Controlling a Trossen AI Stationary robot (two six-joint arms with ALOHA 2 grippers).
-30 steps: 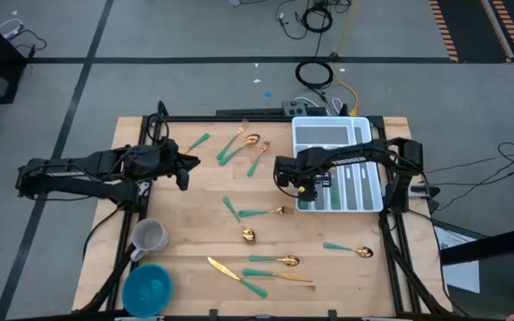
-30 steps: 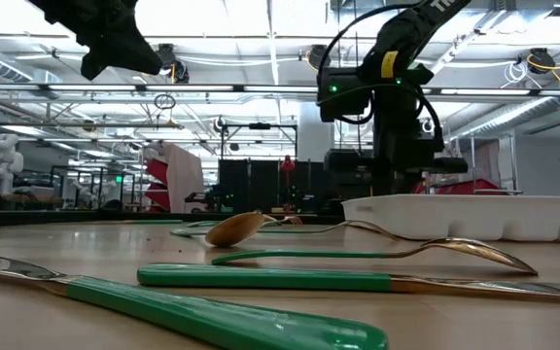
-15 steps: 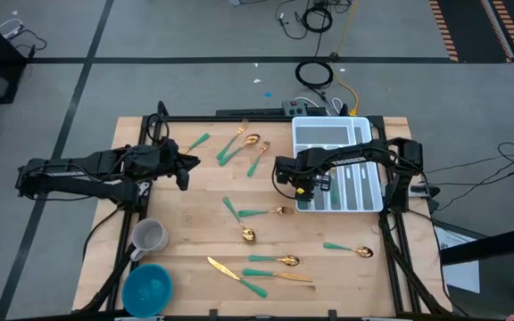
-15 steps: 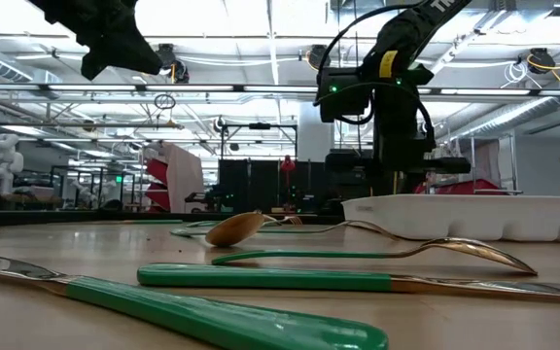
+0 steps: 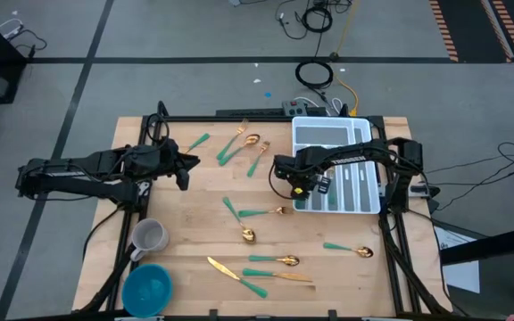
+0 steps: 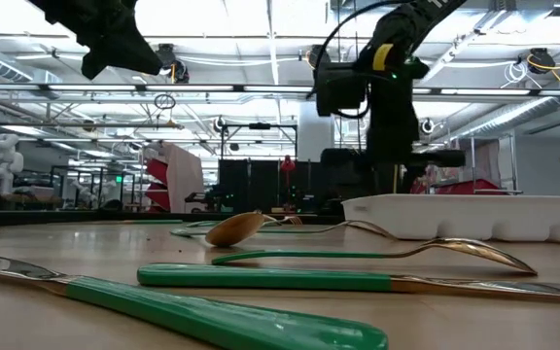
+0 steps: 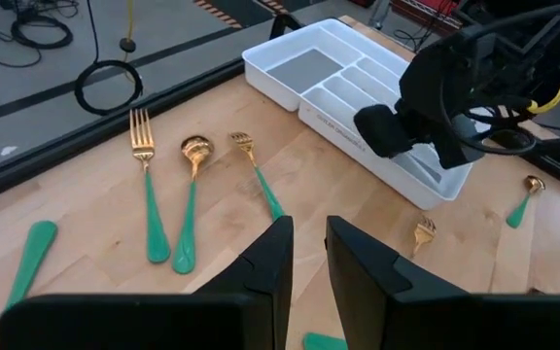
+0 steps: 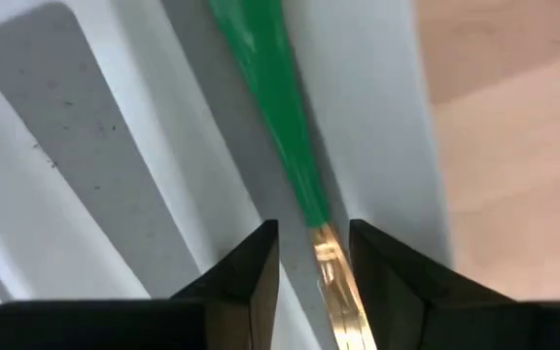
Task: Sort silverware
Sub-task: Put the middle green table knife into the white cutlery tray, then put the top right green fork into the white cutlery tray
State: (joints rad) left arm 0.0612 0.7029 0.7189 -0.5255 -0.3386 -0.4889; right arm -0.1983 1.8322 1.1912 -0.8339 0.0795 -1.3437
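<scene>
Sitting at the far right of the wooden bench (image 5: 194, 227), the white compartmented tray (image 5: 328, 134) has one wide empty compartment at its far end and several narrow slots nearer, with teal-handled silverware (image 5: 353, 183) lying lengthwise in those slots. In the right wrist view one piece (image 8: 285, 156), green handle and gold neck, lies flat in the tray's outermost slot along the wall next to the bare wood; its head is hidden between the fingers. The grey mug (image 5: 150, 236) and the blue bowl (image 5: 147, 289) stand near the left front corner, contents not visible.

The right gripper (image 5: 303, 189) hangs over the tray's near left corner, its arm reaching in from the right side across the tray. Its fingers (image 8: 241, 277) are spread on either side of the piece's gold neck with a gap on each side, so they are released, not clenched on it.

The left gripper (image 5: 184, 171) hovers over the bench's left half, well apart from the tray, arm stretched in from the left. Its fingers (image 7: 265, 272) stand a narrow gap apart, grasping nothing.

More silverware lies loose on the bench: a fork, a spoon and another fork (image 5: 255, 160) near the far edge, a handle (image 5: 197, 141) to their left, several pieces (image 5: 257, 212) mid-bench, knives and a spoon (image 5: 261, 272) near the front, and one spoon (image 5: 351, 250) at the right front.
</scene>
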